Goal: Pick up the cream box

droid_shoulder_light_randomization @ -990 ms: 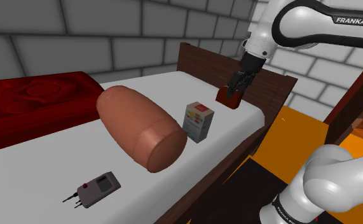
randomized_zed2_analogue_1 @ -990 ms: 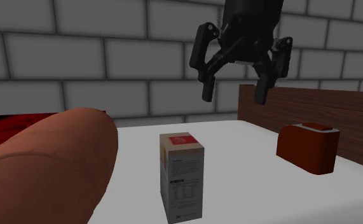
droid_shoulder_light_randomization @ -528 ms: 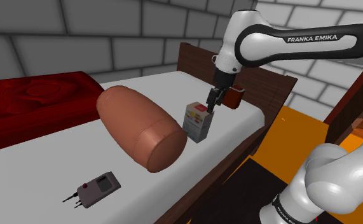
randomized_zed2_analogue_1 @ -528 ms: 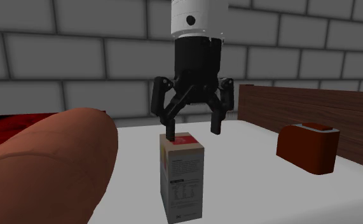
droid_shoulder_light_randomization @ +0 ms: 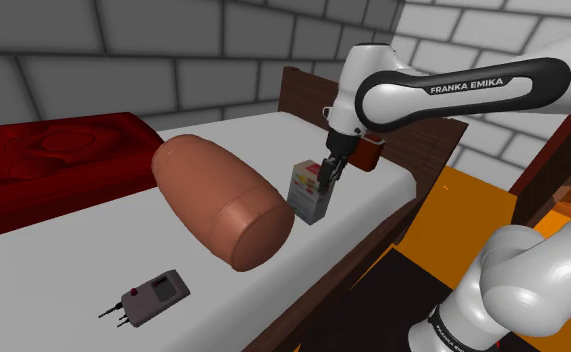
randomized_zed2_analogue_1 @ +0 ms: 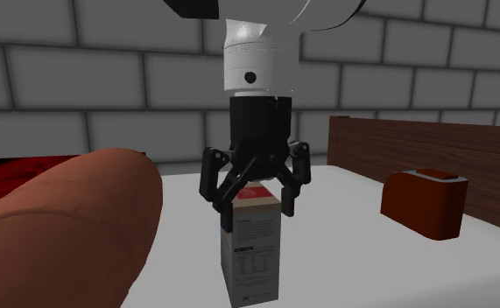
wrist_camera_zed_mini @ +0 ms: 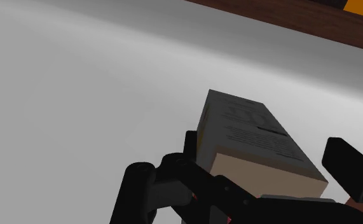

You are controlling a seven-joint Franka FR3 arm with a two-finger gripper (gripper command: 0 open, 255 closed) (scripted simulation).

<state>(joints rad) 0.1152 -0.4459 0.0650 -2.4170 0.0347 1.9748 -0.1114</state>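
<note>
- End effector [randomized_zed2_analogue_1: 250, 203]: open, astride box [randomized_zed2_analogue_1: 253, 254] top, partly hiding it.
- Bed [droid_shoulder_light_randomization: 53, 270]: white; bolster [droid_shoulder_light_randomization: 223, 200] at box's 9 o'clock.
- Wall [randomized_zed2_analogue_1: 90, 79]: grey brick.

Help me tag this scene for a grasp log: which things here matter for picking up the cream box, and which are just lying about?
In the job: cream box, upright on the white bed; the jaws, open either side of its top.
Lying about: brown bolster; grey handheld device; dark red block.
</note>
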